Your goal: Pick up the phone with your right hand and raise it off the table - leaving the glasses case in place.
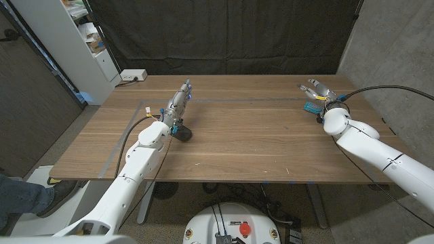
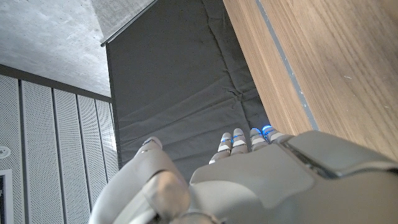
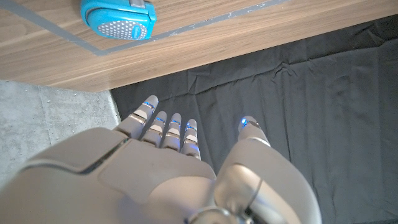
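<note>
Right hand (image 1: 315,89) sits near the table's (image 1: 258,146) far right corner, raised, fingers (image 3: 163,127) spread apart and holding nothing. In the right wrist view the fingers reach out past the table edge toward the black curtain (image 3: 323,87); thumb is apart from the rest.

Blue item (image 1: 312,107) lies on the table just beside the right hand, close to the far right corner, touching or right at a grey tape line (image 3: 205,23). In the right wrist view it reads as a bright blue rounded thing (image 3: 118,17) with a dotted grille face. Can't tell from these frames whether it's the phone or the glasses case; only one such item is visible there. The hand isn't touching it.

Left hand (image 1: 178,102) is over the table's left half, toward the far edge, standing on edge with fingers extended and pointing at the far edge. Fingers are straight and close together, nothing in them. The left wrist view shows its fingertips (image 2: 239,138) against the curtain, table alongside.

A dark small object (image 1: 183,133) sits on the table right by the left wrist; can't identify it.

Grey tape marks a rectangle outline on the tabletop. White power strip (image 1: 133,75) is on the table at its far left corner, beside a white shelf unit (image 1: 74,41).
</note>
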